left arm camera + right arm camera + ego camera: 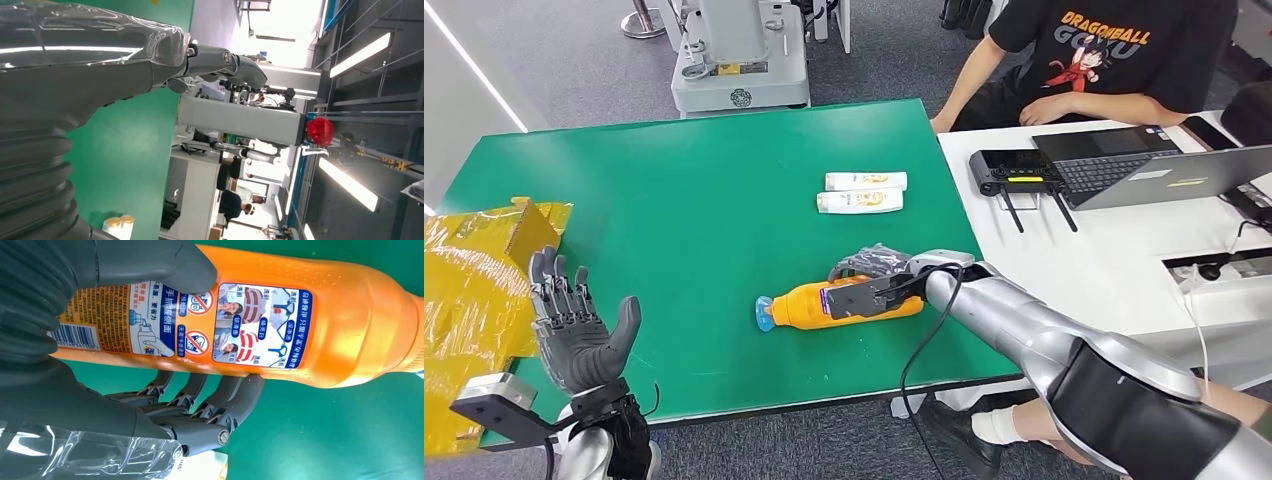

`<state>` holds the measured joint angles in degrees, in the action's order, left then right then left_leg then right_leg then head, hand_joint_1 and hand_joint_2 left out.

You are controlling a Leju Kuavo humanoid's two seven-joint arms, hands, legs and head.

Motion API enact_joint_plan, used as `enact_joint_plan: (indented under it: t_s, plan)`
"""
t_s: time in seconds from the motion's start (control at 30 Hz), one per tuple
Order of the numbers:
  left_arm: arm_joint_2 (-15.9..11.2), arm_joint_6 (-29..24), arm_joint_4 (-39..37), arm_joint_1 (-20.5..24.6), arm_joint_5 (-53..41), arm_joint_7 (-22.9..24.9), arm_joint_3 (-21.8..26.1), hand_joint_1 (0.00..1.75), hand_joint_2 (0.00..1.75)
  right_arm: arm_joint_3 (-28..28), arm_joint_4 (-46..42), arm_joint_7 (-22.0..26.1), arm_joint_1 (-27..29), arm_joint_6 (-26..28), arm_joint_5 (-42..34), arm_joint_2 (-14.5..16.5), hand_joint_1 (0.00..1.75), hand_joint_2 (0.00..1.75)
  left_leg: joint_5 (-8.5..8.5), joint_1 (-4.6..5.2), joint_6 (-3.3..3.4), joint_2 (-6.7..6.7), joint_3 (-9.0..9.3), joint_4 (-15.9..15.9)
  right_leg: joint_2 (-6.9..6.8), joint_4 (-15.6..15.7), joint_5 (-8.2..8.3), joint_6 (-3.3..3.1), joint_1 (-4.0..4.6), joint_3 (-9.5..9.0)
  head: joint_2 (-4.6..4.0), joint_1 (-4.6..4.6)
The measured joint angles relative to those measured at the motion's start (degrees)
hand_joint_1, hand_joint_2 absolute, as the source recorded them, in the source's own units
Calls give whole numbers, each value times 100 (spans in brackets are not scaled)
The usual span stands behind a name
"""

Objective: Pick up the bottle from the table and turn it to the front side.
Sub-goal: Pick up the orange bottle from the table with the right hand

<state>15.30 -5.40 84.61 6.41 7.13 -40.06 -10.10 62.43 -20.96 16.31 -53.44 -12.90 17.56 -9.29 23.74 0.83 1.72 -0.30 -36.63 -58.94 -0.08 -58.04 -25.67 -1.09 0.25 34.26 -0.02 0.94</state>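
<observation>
here, right robot hand (876, 268) grips orange bottle (809, 305) (lying flat).

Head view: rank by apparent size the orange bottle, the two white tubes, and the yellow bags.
1. yellow bags, though nearest the camera
2. orange bottle
3. the two white tubes, too alike to rank

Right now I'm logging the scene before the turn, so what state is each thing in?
orange bottle: lying on its side on the green table, blue cap on, back label with barcode facing the right wrist camera.
right hand: wrapped around the bottle, thumb over the label.
left hand: raised, holding nothing, fingers apart.
two white tubes: lying flat, side by side.
laptop: lid open.
</observation>
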Motion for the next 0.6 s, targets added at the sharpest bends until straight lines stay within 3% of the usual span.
enact_joint_plan:
  t_s: [0.3,0.33,0.43,0.47,0.6]
  plan:
    - [-2,-3,-48,-1,7,0,0,0,175,-113,-5,32,85,203,-105,-3,173,175,0,0,0,1,0,0,1,0,1,0,0,0,0,0]
    - [-2,-4,-51,-1,8,0,0,0,175,-124,-7,33,92,211,-120,-5,138,175,0,0,0,1,0,0,1,0,1,0,0,1,0,0]
    - [-2,-4,-68,0,9,0,0,0,175,-161,-7,34,111,228,-152,-9,9,175,0,0,0,2,0,0,1,1,1,0,0,1,0,-1]
    - [-2,-4,-74,0,8,0,0,0,175,-173,-8,32,122,247,-153,-10,0,175,0,0,0,2,0,0,2,1,1,0,0,1,0,-1]
    - [-2,-4,-89,0,7,0,-9,0,175,-201,-10,-26,234,372,-146,-23,0,175,0,0,0,1,0,0,1,1,1,0,0,1,0,-1]
